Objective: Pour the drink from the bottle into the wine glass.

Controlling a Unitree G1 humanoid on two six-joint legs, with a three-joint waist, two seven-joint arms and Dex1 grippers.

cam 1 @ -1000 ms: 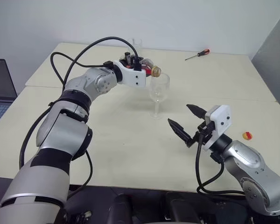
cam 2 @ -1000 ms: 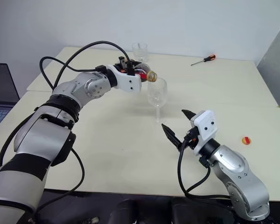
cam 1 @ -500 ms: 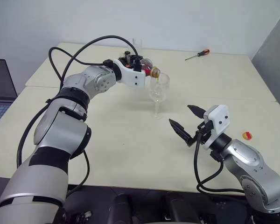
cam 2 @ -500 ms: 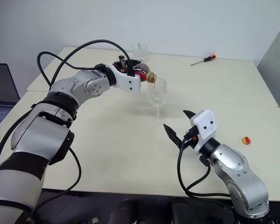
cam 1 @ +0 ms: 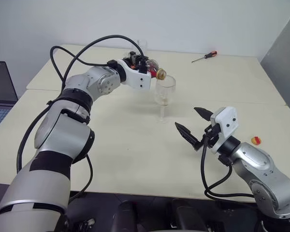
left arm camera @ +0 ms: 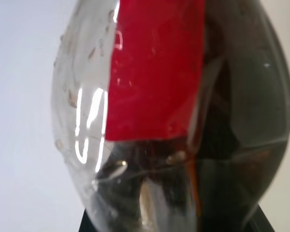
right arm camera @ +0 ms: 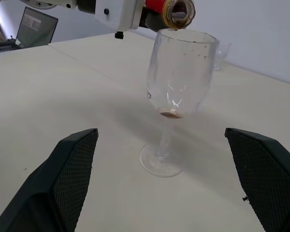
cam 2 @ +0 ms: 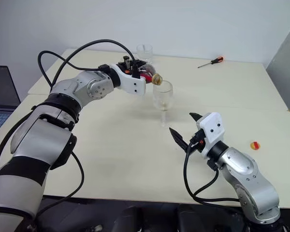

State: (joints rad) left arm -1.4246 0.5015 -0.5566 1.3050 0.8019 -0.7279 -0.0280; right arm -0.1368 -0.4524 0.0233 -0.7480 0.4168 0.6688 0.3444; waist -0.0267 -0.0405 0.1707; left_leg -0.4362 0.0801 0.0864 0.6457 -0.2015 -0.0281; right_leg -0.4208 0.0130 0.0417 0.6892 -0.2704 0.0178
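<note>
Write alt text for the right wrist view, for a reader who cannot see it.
A clear wine glass stands on a pale table, with a trace of dark drink at the bottom of its bowl. The left gripper holds a tipped bottle with its open mouth just over the rim. The right gripper has its two black fingers spread wide, in front of the glass.
</note>
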